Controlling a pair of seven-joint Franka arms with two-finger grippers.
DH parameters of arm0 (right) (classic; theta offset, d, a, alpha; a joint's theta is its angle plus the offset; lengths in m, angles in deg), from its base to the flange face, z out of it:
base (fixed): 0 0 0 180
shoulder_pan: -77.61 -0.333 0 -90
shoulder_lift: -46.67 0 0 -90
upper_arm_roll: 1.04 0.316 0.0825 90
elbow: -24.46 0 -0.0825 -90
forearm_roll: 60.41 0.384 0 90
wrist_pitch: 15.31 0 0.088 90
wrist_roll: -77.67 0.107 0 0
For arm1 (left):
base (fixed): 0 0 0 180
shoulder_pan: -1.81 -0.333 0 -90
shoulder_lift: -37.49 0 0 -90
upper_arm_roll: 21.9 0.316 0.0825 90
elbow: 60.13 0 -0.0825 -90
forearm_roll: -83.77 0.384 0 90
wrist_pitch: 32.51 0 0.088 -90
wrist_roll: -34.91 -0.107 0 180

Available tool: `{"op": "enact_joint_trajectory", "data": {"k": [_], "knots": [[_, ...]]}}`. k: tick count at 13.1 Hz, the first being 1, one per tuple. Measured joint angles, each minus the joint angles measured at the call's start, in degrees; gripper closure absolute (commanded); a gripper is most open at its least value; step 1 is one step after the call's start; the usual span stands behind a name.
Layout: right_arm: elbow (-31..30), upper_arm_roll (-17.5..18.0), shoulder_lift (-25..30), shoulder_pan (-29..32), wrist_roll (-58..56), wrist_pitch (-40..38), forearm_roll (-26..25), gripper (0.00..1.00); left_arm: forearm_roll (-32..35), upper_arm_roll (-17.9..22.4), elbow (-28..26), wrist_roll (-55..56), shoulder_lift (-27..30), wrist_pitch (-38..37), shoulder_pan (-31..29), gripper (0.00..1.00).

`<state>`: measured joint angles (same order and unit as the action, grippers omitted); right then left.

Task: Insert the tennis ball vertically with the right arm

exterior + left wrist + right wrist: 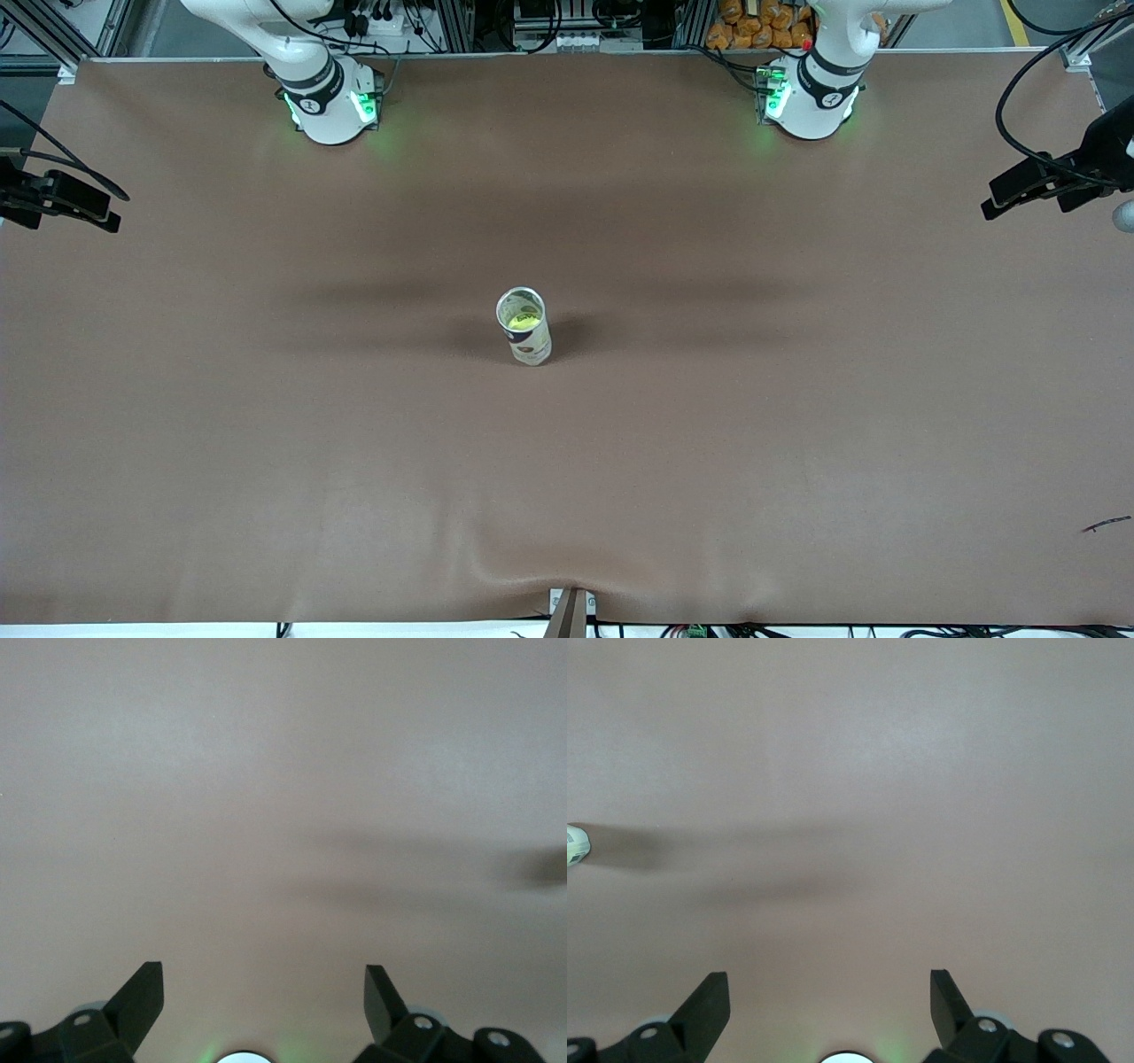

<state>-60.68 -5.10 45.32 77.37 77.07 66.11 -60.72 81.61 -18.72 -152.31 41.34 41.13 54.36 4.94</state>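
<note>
A clear tube can (529, 344) stands upright in the middle of the brown table, its mouth open upward. A yellow tennis ball (523, 322) sits inside it, seen through the mouth. Both hands appear in the front view; the two arm bases show too. In the left wrist view my left gripper (264, 979) hangs open over bare table with nothing between its fingers. My right gripper (829, 983) is likewise open and empty over bare table, and a pale sliver of the can (574, 846) shows at that view's edge, well away from the fingers.
The right arm's base (330, 106) and the left arm's base (811, 102) stand at the table's back edge. My black grippers (62, 199) (1054, 182) jut in at both ends. The table cover is wrinkled (532, 571) near the front edge.
</note>
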Motion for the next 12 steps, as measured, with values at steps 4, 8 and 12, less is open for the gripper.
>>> {"op": "enact_joint_trajectory", "data": {"k": [4, 8, 12], "knots": [[-0.01, 0.00, 0.00, 0.00, 0.28, 0.17, 0.01, 0.00, 0.31, -1.11, 0.00, -0.94, 0.07, 0.15, 0.03, 0.00], [-0.02, 0.07, -0.01, -0.02, 1.39, 0.36, 0.02, 0.00, 0.32, -1.55, 0.00, -0.97, 0.08, 0.15, 0.03, 0.00], [-0.03, 0.07, -0.02, -0.02, 1.49, 0.39, 0.03, 0.00, 0.35, -1.55, 0.00, -1.14, 0.08, 0.15, 0.01, 0.00]]}}
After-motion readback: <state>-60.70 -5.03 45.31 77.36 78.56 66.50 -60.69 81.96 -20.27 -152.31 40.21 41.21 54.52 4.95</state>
